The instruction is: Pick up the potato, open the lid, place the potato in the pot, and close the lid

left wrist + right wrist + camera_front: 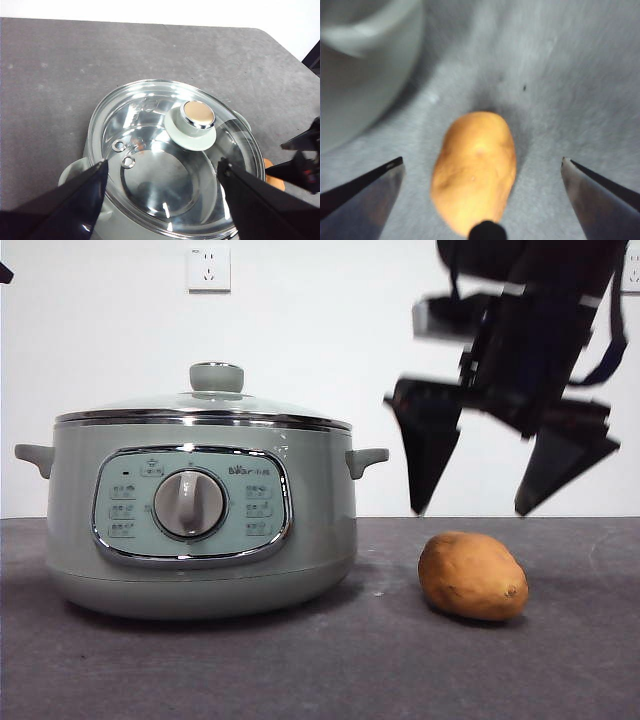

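Observation:
The potato (pixel 472 576) lies on the dark table to the right of the pot (pixel 200 510). My right gripper (pixel 470 510) hangs open just above it, one jaw on each side; in the right wrist view the potato (pixel 475 167) lies between the spread jaws of that gripper (pixel 482 167). The glass lid (pixel 205 405) with its sage knob (pixel 216 377) sits shut on the pot. My left gripper (pixel 162 170) is open up and to the left of the pot, well away from the knob (pixel 195 125); it shows only as a black tip at the front view's top left corner.
The grey table (pixel 320 670) runs wide in front of the pot and potato. A white wall with a socket (pixel 208 268) stands behind. The pot's side handle (pixel 366 458) points toward the right gripper.

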